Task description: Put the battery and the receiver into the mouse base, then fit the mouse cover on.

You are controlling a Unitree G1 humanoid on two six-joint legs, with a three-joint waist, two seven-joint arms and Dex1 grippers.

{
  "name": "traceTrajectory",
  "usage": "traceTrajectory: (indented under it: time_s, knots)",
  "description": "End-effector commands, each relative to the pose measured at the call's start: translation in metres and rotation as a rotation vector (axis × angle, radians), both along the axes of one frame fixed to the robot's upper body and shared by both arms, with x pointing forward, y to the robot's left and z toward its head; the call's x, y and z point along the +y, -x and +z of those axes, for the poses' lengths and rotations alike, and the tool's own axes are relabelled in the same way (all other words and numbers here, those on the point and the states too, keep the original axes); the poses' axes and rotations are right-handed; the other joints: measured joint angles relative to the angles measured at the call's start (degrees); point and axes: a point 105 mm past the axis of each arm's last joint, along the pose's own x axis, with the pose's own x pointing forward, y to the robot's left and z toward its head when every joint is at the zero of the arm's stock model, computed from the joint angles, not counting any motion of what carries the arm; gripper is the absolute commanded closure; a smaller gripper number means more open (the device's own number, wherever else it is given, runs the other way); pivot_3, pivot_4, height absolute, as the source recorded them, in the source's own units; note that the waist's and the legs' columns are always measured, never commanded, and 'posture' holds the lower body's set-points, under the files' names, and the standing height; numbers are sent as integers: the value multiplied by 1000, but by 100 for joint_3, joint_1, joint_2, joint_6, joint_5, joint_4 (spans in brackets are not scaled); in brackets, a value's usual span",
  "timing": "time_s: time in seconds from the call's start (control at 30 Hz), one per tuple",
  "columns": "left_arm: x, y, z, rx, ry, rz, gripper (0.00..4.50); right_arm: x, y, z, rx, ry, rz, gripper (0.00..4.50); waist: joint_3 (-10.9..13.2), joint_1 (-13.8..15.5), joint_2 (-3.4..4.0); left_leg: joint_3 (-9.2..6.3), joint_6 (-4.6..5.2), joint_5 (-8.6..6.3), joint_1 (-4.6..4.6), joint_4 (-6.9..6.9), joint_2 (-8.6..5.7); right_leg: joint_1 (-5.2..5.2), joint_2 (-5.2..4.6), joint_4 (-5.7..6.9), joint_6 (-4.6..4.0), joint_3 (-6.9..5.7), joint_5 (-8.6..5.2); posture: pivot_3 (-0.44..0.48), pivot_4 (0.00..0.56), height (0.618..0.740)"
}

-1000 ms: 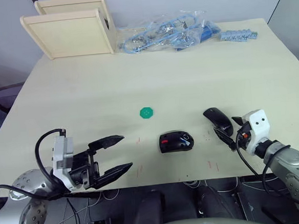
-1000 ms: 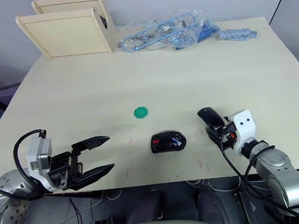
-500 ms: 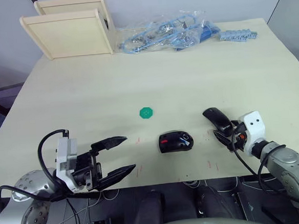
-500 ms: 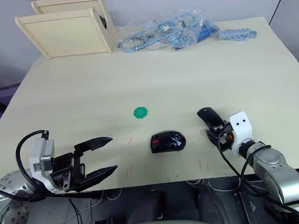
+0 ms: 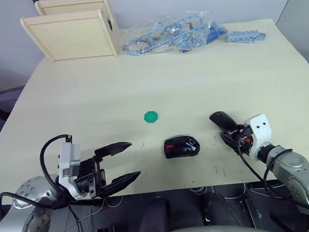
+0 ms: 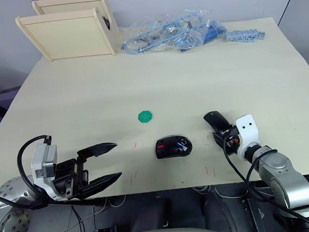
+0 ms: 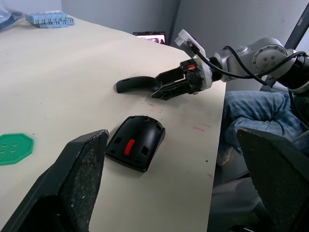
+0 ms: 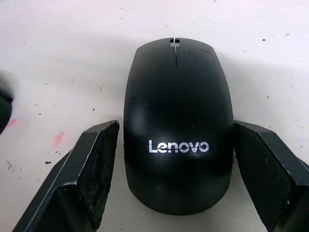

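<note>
The mouse base (image 5: 181, 146), a black shell with red parts inside, lies near the table's front edge. To its right lies the smooth black mouse cover (image 5: 223, 123) with grey lettering (image 8: 178, 146). My right gripper (image 5: 232, 137) is open at the cover's near end, and its fingers (image 8: 94, 174) flank the cover (image 8: 176, 121) on both sides without closing on it. My left gripper (image 5: 133, 160) is open and empty at the front left, well clear of the base (image 7: 136, 141). The battery and the receiver are out of view.
A green octagonal disc (image 5: 151, 116) lies behind the base. At the back stand a wooden box (image 5: 72, 32), a heap of clear plastic bags (image 5: 172, 34) and a blue block strip (image 5: 246, 36). A person's leg in jeans (image 7: 253, 108) is beyond the table's front edge.
My right gripper has come down a little over the cover, so that its fingers now flank it. My left gripper has barely moved, still open.
</note>
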Motion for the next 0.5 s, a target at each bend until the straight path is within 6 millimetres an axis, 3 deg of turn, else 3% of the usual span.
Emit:
traceTrajectory:
  time_s: [0.03,0.2,0.33,0.5]
  knots:
    - [-1,3,4,-27,-5,-19,0,-1,0,9,-39,10,-6,732,0,1,0,0,0,0,0,0,0,0,0,0,0,0,0,0,150,740]
    - [-1,3,3,-28,-5,-20,0,-1,0,8,-39,11,-11,732,0,1,0,0,0,0,0,0,0,0,0,0,0,0,0,0,150,740]
    - [-2,2,3,-28,-5,-20,0,-2,0,8,-39,14,-16,2018,0,1,0,0,0,0,0,0,0,0,0,0,0,0,0,0,150,740]
    - [-1,2,2,-27,-3,-23,0,-1,0,8,-43,17,-14,2018,0,0,0,0,0,0,0,0,0,0,0,0,-1,0,-1,0,150,740]
